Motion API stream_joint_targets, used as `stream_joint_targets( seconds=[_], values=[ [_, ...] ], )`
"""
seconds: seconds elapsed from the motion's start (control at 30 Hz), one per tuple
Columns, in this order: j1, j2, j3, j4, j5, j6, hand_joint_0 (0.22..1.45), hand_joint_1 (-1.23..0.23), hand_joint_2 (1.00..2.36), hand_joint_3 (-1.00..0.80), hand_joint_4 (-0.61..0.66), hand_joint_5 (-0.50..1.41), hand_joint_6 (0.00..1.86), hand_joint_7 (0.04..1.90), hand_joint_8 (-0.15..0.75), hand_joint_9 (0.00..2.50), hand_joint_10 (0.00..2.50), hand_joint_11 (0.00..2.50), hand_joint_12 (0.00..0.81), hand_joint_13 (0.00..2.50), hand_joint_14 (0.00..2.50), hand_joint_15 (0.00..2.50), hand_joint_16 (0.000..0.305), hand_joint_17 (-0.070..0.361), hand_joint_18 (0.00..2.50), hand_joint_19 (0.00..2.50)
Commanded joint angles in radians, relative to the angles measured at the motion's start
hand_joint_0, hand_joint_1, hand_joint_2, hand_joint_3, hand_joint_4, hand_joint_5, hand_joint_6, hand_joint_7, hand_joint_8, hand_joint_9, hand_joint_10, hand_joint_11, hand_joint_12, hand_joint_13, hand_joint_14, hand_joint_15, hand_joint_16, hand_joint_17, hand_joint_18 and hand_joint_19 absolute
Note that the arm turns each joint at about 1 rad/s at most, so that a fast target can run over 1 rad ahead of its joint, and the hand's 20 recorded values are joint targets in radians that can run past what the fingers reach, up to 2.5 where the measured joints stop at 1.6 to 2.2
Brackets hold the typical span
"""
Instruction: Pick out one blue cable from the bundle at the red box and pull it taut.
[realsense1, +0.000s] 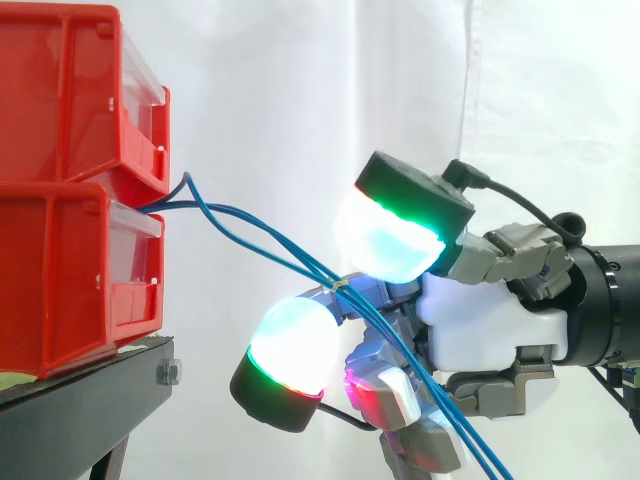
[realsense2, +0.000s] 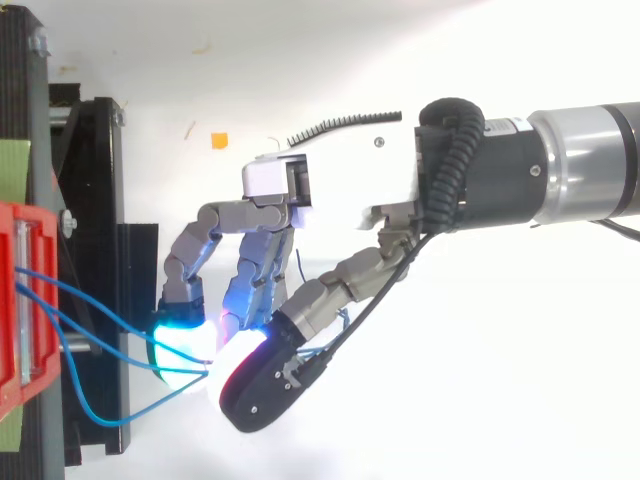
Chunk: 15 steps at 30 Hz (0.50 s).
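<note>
Blue cables (realsense1: 260, 232) come out between the two stacked red bins (realsense1: 60, 100) at the left and slope down to the right. A small pale tie (realsense1: 341, 287) binds them. My hand (realsense1: 480, 320) reaches in from the right with its fingers curled round the bundle. The cables run between the upper glowing pad (realsense1: 390, 240) and the lower one (realsense1: 295, 345), with a small gap left between these pads, then cross the palm and leave at the bottom edge. From above, the cables (realsense2: 90, 310) fan from the red bin (realsense2: 15, 300) to the fingertips (realsense2: 185, 345), one sagging in a loop.
The bins stand on a black stand (realsense1: 80, 410) whose frame (realsense2: 95, 200) sits at the left, close to my fingertips. A white curtain hangs behind. A small orange scrap (realsense2: 219, 141) lies on the white floor beyond my hand.
</note>
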Motion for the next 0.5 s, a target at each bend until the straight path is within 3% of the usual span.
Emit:
stream_joint_targets(
  seconds=[0.0,0.47],
  values=[
    [0.000,-0.001,-0.001,0.001,0.000,-0.001,0.63,-0.71,1.01,-0.34,0.13,-0.22,0.92,0.69,0.316,1.09,0.02,0.70,0.391,1.27,0.02,0.64,0.056,0.126,1.09,0.62],
    [0.000,-0.001,-0.001,0.009,0.000,-0.003,0.63,-0.72,1.02,-0.12,0.03,-0.19,0.94,0.74,0.327,1.19,0.02,0.73,0.382,1.30,0.02,0.64,0.057,0.127,1.12,0.62]
  ],
)
